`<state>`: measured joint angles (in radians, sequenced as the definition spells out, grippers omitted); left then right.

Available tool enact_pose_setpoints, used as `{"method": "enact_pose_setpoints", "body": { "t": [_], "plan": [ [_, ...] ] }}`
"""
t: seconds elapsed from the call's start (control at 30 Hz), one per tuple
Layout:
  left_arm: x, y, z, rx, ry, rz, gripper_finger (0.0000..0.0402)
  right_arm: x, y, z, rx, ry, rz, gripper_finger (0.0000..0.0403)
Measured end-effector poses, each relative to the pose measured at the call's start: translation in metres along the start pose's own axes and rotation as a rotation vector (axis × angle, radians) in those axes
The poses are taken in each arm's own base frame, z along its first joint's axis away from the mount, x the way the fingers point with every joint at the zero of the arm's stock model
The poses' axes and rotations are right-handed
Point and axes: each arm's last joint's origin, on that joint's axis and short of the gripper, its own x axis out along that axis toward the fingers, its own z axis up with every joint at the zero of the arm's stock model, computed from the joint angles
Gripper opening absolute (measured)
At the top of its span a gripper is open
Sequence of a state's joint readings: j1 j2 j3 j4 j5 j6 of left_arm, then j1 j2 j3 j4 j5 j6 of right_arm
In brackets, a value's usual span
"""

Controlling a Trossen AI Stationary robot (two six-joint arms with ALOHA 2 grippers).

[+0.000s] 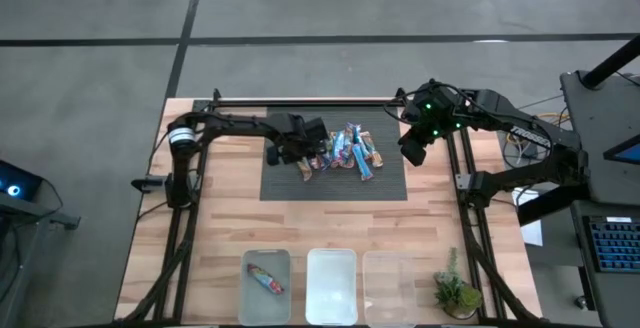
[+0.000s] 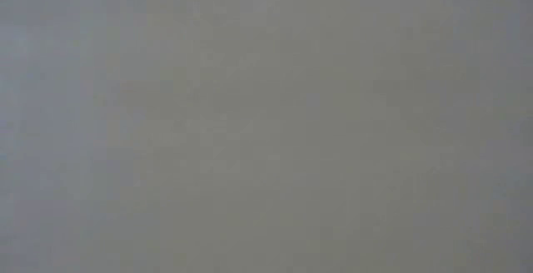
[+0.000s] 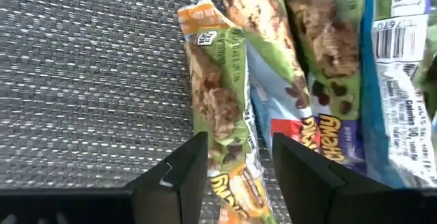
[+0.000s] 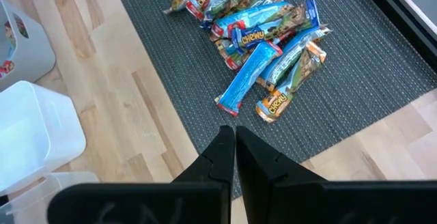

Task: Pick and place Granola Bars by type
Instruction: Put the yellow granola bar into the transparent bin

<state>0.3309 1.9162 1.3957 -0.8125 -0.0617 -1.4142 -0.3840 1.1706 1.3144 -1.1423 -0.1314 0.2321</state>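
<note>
Left claw sits open astride an orange-wrapped granola bar on the mat near the table's far edge; next, squeeze and lift. Right claw waits shut.

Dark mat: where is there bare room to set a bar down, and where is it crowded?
The dark mat is bare along its front strip and its left part. Granola bars crowd its back middle, where the left tool works. The middle bin and right bin look empty; the left bin holds one bar.
</note>
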Motion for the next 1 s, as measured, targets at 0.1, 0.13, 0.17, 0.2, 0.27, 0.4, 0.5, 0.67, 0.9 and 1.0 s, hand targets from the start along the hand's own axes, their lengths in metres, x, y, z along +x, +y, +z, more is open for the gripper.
{"method": "enact_pose_setpoints", "body": {
  "t": [0.1, 0.13, 0.17, 0.2, 0.27, 0.4, 0.5, 0.67, 0.9, 1.0],
  "plan": [
    [-0.0043, 0.0007, 0.0004, 0.01, -0.007, 0.015, 0.0147, 0.0, 0.0, 0.0, 0.0, 0.0, 0.0, 0.0009],
    [-0.0046, 0.0018, 0.0003, 0.013, -0.007, 0.026, 0.0147, 0.0, -0.0001, 0.0001, 0.0, -0.001, 0.0, 0.0009],
    [-0.005, 0.0034, 0.0002, 0.017, -0.005, 0.043, 0.0147, 0.0, 0.0, 0.0002, 0.0, -0.002, 0.0, 0.0009],
    [-0.0053, 0.0046, 0.0004, 0.019, -0.004, 0.054, 0.0147, 0.0, 0.0, 0.0003, -0.001, -0.003, 0.0, 0.0009],
    [-0.005, 0.0039, 0.0005, 0.019, -0.006, 0.044, 0.0147, 0.0, 0.0001, 0.0004, -0.004, -0.005, 0.0, 0.0009],
    [-0.0047, 0.0043, 0.0005, 0.011, -0.009, 0.047, 0.0147, 0.0, 0.0001, 0.0004, -0.004, -0.005, 0.0, 0.0009],
    [-0.0047, 0.0043, 0.0005, 0.008, -0.009, 0.047, 0.0147, 0.0, 0.0001, 0.0005, -0.008, -0.005, 0.0, 0.0009],
    [-0.0046, 0.0034, 0.001, 0.045, -0.021, 0.039, 0.0147, 0.0, 0.0001, 0.0005, -0.008, -0.005, 0.0, 0.0009],
    [-0.0046, 0.0034, 0.001, 0.062, -0.021, 0.039, 0.0147, 0.0, 0.0001, 0.0005, -0.009, -0.006, 0.0, 0.0009],
    [-0.0044, 0.0016, 0.0013, 0.099, -0.024, 0.021, 0.0147, 0.0, 0.0001, 0.0007, -0.009, -0.007, 0.001, 0.0009]
  ]
}}
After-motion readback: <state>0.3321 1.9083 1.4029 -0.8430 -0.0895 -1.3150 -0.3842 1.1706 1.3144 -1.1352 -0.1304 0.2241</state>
